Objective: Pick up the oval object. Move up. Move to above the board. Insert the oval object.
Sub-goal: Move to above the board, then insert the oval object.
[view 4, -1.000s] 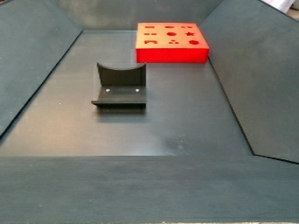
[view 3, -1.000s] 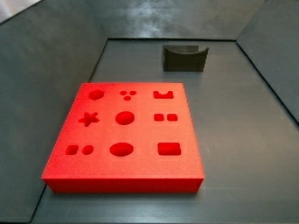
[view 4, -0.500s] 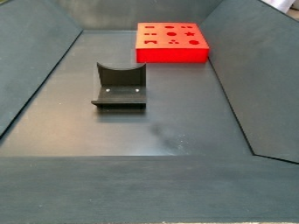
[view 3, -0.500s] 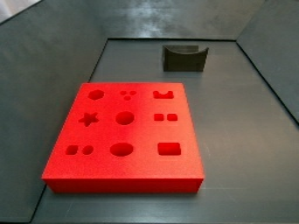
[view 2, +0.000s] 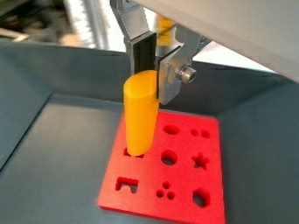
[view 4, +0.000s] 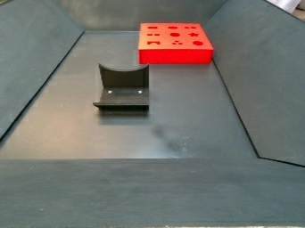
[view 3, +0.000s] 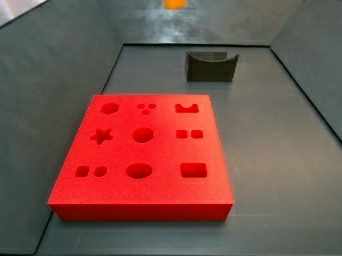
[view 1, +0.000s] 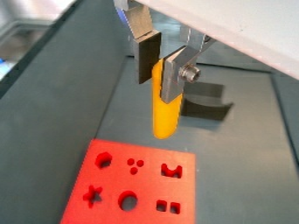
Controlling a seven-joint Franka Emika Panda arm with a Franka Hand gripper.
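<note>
My gripper (view 1: 159, 61) is shut on the oval object (view 1: 165, 109), a smooth orange-yellow peg that hangs down from between the silver fingers; it also shows in a wrist view (view 2: 142, 121). The gripper (view 2: 156, 66) is high above the floor. The red board (view 1: 128, 182) with shaped cut-out holes lies below it and shows in both wrist views (view 2: 163, 171). In a side view only the peg's lower tip (view 3: 175, 4) enters at the top edge, above the board (view 3: 143, 155). The board (view 4: 177, 43) lies at the far end in a side view, where the gripper is out of view.
The dark fixture (view 3: 211, 65) stands on the floor beyond the board, and shows nearer in a side view (view 4: 123, 86) but beyond the board in a wrist view (view 1: 211, 98). Sloped grey walls (view 4: 36, 80) enclose the floor on all sides.
The orange peg's tip has come into view at the top edge of a side view, where nothing showed before. Board and fixture have not moved.
</note>
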